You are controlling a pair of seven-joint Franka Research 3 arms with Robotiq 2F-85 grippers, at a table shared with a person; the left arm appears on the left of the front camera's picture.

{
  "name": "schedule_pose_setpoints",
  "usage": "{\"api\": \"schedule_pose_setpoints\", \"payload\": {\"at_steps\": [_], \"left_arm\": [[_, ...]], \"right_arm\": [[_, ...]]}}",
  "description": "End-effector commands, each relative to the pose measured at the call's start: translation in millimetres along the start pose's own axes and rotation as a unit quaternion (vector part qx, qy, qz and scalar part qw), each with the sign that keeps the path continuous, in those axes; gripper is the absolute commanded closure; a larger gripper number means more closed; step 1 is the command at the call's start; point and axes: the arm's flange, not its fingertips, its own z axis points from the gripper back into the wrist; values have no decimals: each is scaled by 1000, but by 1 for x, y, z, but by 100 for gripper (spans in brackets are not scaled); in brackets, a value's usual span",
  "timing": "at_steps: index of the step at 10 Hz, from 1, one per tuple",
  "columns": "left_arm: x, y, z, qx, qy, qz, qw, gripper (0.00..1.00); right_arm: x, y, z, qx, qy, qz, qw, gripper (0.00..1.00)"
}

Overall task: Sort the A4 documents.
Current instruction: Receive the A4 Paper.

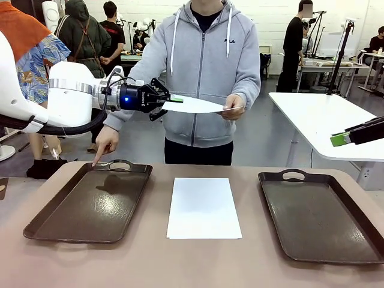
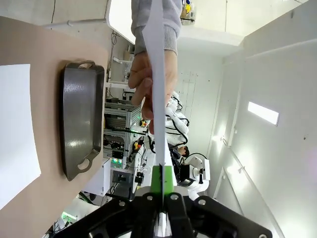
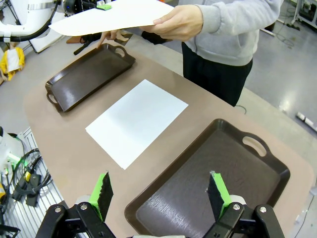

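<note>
One blank A4 sheet (image 1: 195, 104) hangs in the air above the table's far side. My left gripper (image 1: 173, 100) is shut on its left edge, while a person's hand (image 1: 232, 108) holds the right edge. In the left wrist view that sheet (image 2: 158, 99) runs edge-on, clamped between my green pads (image 2: 162, 181). A second sheet (image 1: 204, 207) lies flat mid-table between two dark brown trays. My right gripper (image 3: 161, 191) stands open high over the right tray (image 3: 213, 178), and it also shows at the right edge (image 1: 341, 139).
The left tray (image 1: 90, 204) and right tray (image 1: 318, 216) hold nothing. The person's other hand (image 1: 103, 144) points down at the left tray's far rim. A white table (image 1: 324, 120) stands behind on the right.
</note>
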Motion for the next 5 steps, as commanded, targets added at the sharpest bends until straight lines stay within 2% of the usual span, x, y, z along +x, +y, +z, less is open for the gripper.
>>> {"api": "schedule_pose_setpoints", "payload": {"at_steps": [1, 2, 3, 5], "left_arm": [[-3, -1, 0, -1, 13, -22, 1000, 100], [-8, -4, 4, -15, 32, -35, 999, 100], [0, 0, 0, 0, 2, -4, 1000, 100], [0, 0, 0, 0, 2, -4, 1000, 100]], "right_arm": [[-1, 0, -3, 8, -1, 0, 1000, 0], [-1, 0, -3, 8, -1, 0, 1000, 0], [-1, 0, -3, 8, -1, 0, 1000, 0], [-1, 0, -3, 8, -1, 0, 1000, 0]]}}
